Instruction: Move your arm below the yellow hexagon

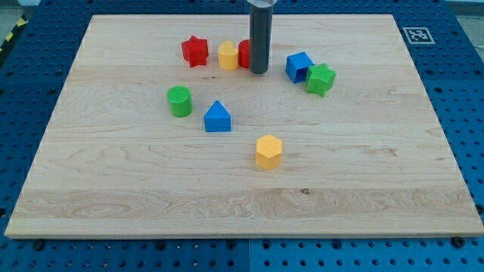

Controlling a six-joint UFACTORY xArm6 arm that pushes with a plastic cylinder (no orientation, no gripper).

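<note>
The yellow hexagon (268, 151) lies near the middle of the wooden board (378, 166), a little towards the view's bottom. My tip (259, 72) is well above it, near the view's top, touching or just in front of a red block (245, 54) that the rod partly hides. A second yellow block (228, 55) sits just left of that red block.
A red star (194, 51) lies at the upper left. A blue block (299, 66) and a green star (321, 78) touch at the upper right. A green cylinder (180, 100) and a blue house-shaped block (217, 116) lie left of centre.
</note>
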